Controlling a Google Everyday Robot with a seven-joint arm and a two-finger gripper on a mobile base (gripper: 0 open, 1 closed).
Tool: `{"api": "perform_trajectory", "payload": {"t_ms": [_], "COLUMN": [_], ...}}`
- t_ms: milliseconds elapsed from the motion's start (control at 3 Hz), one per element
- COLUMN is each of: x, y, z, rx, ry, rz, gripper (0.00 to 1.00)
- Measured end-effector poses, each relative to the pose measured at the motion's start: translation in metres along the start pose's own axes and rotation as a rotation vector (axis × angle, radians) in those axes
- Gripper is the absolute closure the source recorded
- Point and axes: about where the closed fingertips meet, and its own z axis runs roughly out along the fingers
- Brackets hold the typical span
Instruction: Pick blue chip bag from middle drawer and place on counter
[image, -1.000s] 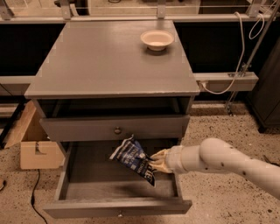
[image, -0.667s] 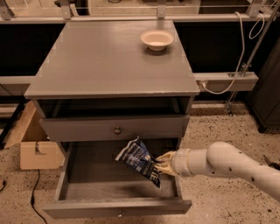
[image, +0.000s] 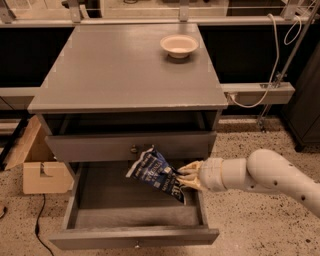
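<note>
Pale bowl, cardboard box on floor, white cable at right

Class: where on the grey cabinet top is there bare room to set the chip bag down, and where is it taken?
The counter is bare across its left side, middle and front edge. Only the back right corner is taken, by the bowl. The gripper, shut on the chip bag, is above the right side of the open drawer.

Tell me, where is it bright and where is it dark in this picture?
Camera view: the robot arm and bowl look brightest; the gap under the counter is darkest; the middle drawer is dim inside, and over it the gripper holds the blue chip bag.
</note>
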Motion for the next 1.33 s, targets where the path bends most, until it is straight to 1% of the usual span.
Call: {"api": "perform_trajectory", "payload": {"t_ms": [333,667,1000,1333], "x": [-0.059,-0.127,-0.127,-0.164], "y": [-0.025,-0.062,-0.062,-0.094], "z": [-0.039,-0.078,-0.078,-0.09], "rx": [0.038,0.09,0.091,0.161], "ry": [-0.051,-0.069,-0.07,-0.106], "rz": [-0.112,-0.239,-0.239,-0.279], "gripper": [1.0,1.0,1.0,1.0]}}
